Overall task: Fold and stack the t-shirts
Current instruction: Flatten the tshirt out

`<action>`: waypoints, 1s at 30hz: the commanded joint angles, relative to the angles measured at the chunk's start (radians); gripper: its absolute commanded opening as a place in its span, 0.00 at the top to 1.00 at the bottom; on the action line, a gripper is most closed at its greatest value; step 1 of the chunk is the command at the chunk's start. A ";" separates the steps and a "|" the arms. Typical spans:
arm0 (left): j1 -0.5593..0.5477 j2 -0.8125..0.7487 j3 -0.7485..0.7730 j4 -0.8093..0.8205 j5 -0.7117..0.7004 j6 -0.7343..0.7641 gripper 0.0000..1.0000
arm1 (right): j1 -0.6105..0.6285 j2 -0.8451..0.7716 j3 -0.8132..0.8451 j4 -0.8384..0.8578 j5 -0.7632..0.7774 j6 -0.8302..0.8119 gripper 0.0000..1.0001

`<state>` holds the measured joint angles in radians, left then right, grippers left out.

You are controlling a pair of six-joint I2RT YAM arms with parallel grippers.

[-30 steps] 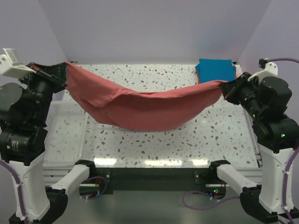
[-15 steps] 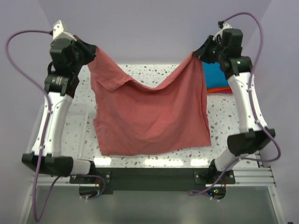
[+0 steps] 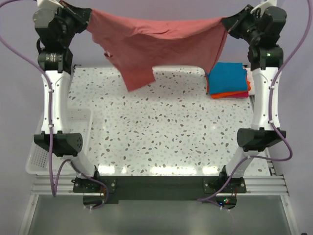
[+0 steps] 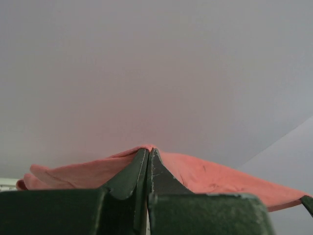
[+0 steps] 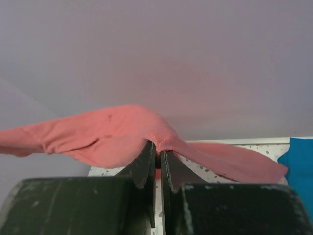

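Both left gripper (image 3: 89,17) and right gripper (image 3: 225,22) pinch the dusty-red shirt (image 3: 156,41); I've swung it up taut between them for spreading.

A white terrazzo worktop (image 3: 171,132) flecked with grey and brown fills the middle, a white plastic mesh basket (image 3: 38,160) sits along its left edge down to the near-left corner, an aluminium rail (image 3: 266,184) runs below its near edge, and pale lilac walls (image 3: 161,7) rise behind its far edge.

We've got a dusty-red shirt (image 3: 161,41), a teal-blue shirt (image 3: 226,76), an orange shirt (image 3: 230,95), and a white tabletop (image 3: 166,132) speckled grey and brown.
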<state>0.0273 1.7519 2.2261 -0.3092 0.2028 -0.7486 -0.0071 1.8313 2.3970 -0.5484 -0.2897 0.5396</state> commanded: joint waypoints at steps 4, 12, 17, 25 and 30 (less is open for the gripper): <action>0.017 -0.251 -0.440 0.140 0.079 -0.029 1.00 | -0.036 -0.148 -0.324 0.113 -0.101 0.019 1.00; -0.018 -0.594 -1.181 0.139 -0.008 -0.063 1.00 | -0.036 -0.403 -1.143 0.173 -0.091 0.046 1.00; -0.047 -0.739 -1.468 0.007 -0.134 -0.038 1.00 | -0.036 -0.445 -1.439 0.117 -0.042 -0.044 1.00; -0.055 -0.695 -1.593 -0.016 -0.132 0.011 0.91 | -0.036 -0.406 -1.546 0.094 0.046 -0.070 0.79; -0.056 -0.641 -1.518 -0.056 -0.146 0.044 0.67 | -0.036 -0.423 -1.494 0.055 0.086 -0.064 0.54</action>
<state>-0.0231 1.0855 0.6334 -0.3527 0.0814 -0.7475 -0.0448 1.4551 0.8528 -0.4854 -0.2619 0.4850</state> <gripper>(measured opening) 0.209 0.379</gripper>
